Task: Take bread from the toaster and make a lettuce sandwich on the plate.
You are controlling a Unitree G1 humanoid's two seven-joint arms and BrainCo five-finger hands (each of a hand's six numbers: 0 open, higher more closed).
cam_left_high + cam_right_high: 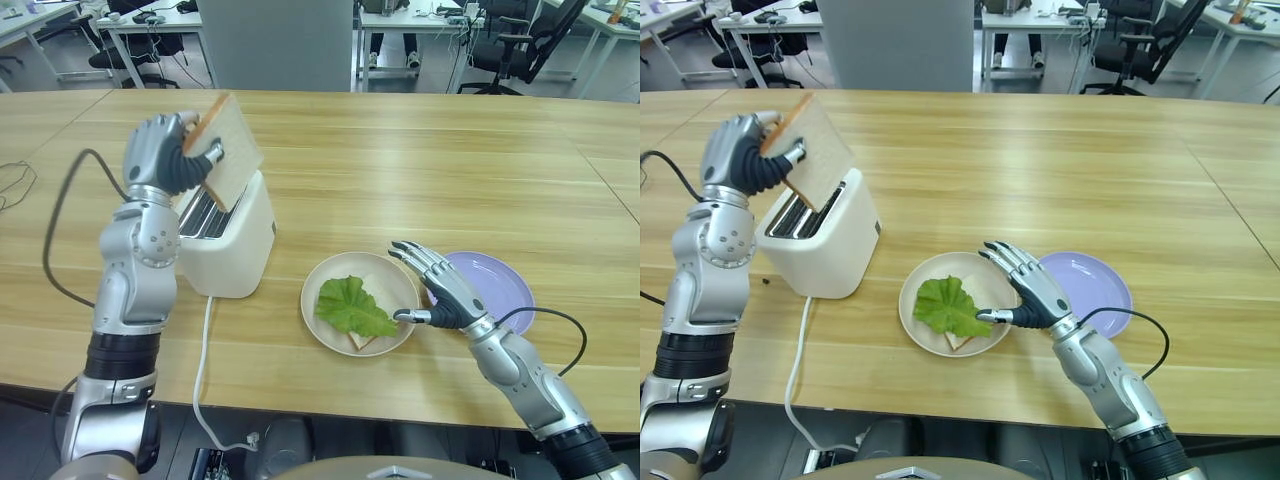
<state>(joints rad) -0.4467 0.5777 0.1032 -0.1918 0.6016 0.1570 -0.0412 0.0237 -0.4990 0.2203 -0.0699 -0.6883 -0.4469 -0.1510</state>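
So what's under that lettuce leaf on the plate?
A slice of bread lies under the lettuce leaf on the cream plate; only its edges peek out. Whether anything else sits between them is hidden by the leaf.

We see a cream-white plastic toaster (238, 252), a tan bread slice (233, 148) with brown crust, a green lettuce leaf (350, 305), a beige round plate (309, 287), a lilac round plate (497, 282), a streaky light-wood table (420, 170).
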